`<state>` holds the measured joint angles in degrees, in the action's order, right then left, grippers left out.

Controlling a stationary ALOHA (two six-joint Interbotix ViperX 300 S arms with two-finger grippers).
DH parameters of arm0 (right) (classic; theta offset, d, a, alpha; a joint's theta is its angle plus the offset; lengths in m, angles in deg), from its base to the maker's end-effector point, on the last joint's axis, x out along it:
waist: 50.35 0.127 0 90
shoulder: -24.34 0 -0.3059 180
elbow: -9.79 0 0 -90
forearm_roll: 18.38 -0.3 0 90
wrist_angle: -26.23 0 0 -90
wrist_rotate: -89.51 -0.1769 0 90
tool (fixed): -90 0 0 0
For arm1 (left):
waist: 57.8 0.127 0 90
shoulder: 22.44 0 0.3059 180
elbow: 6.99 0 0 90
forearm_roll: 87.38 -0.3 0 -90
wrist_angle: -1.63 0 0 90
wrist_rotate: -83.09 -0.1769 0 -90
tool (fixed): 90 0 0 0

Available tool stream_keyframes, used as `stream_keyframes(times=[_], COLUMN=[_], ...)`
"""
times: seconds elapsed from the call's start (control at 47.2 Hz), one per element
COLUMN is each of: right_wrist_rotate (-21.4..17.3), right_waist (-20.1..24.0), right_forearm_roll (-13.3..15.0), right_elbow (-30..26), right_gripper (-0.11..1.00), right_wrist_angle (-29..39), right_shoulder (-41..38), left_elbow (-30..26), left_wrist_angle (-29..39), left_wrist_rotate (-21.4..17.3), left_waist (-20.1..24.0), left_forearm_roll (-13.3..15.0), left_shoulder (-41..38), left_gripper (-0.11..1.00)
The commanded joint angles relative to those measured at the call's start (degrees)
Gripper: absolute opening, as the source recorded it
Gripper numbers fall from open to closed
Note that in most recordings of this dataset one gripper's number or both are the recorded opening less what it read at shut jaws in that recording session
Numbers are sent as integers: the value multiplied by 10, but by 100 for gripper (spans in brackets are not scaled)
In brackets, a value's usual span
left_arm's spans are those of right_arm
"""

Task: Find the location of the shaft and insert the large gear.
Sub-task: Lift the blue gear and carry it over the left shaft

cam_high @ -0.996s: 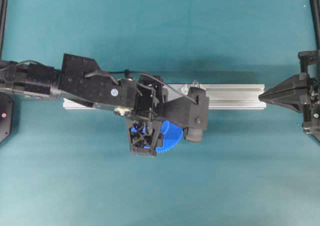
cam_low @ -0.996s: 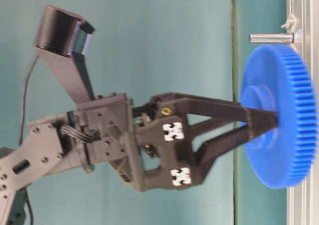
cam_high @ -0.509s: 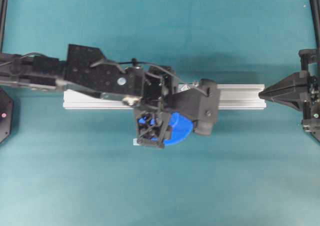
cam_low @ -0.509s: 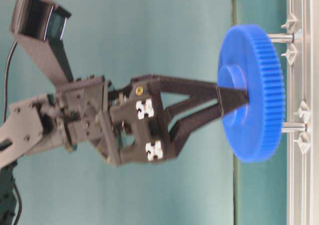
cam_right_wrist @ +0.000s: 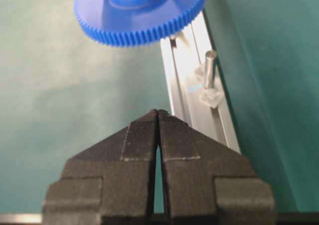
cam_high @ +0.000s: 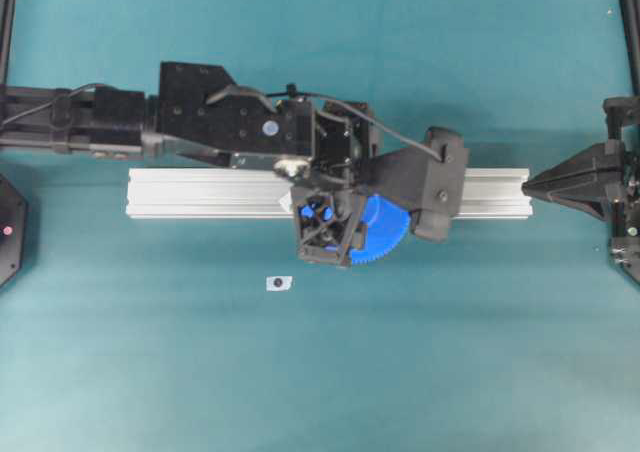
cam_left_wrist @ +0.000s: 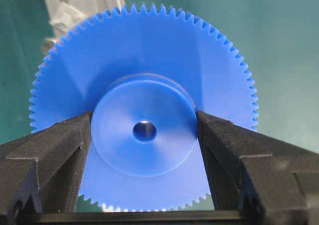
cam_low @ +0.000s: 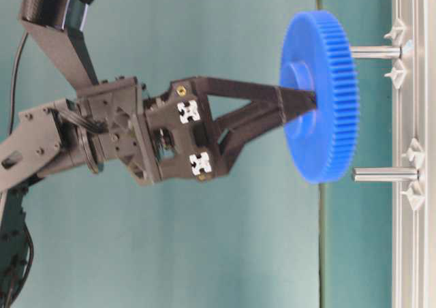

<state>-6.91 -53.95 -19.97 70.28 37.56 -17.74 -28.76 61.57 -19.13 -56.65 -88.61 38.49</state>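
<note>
One step is left: the left gripper (cam_left_wrist: 144,150), clamped on the gear's (cam_low: 319,97) hub, holds it above the rail (cam_low: 412,253), not yet on a shaft (cam_low: 376,52)

The left arm reaches in from the tabletop's left edge toward the middle, its wrist bent downward so the left gripper (cam_low: 300,107) points at the tabletop. Its two black fingers (cam_left_wrist: 55,150) clamp the raised hub of the large gear (cam_left_wrist: 144,130) from either side, holding the disc level in the air. The right arm stays drawn back at the right edge, the right gripper (cam_right_wrist: 158,116) with its fingertips pressed together and carrying nothing.
</note>
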Motion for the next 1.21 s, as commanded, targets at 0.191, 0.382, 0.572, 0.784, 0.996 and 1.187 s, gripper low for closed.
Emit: stream_keyframes(times=[0.191,0.382,0.572,0.784,0.996,1.187], right_wrist_rotate=[-4,-4,-4,-4,-4,-4], right_waist=[-10,-10,-10,-10,-10,-10], right_forearm_roll=[0,0,0,0,1,0], right_elbow=[-5,-3,-3,-4,-3,-3], right_gripper=[0,0,0,0,0,0], right_wrist_angle=[-3,-3,-3,-3,-3,6], right_shoulder=[-2,-2,-1,4,8,10], left_elbow=[-52,-83,-121,-158,-180,-177], left_wrist_angle=[8,18,33,54,66,69], left_wrist_rotate=[-29,-42,-75,-80,-80,-79], left_waist=[17,28,42,47,48,50], left_forearm_roll=[-3,-3,-4,-4,-4,-4], left_shoulder=[-6,-26,-48,-82,-103,-108], left_gripper=[71,71,71,71,71,71])
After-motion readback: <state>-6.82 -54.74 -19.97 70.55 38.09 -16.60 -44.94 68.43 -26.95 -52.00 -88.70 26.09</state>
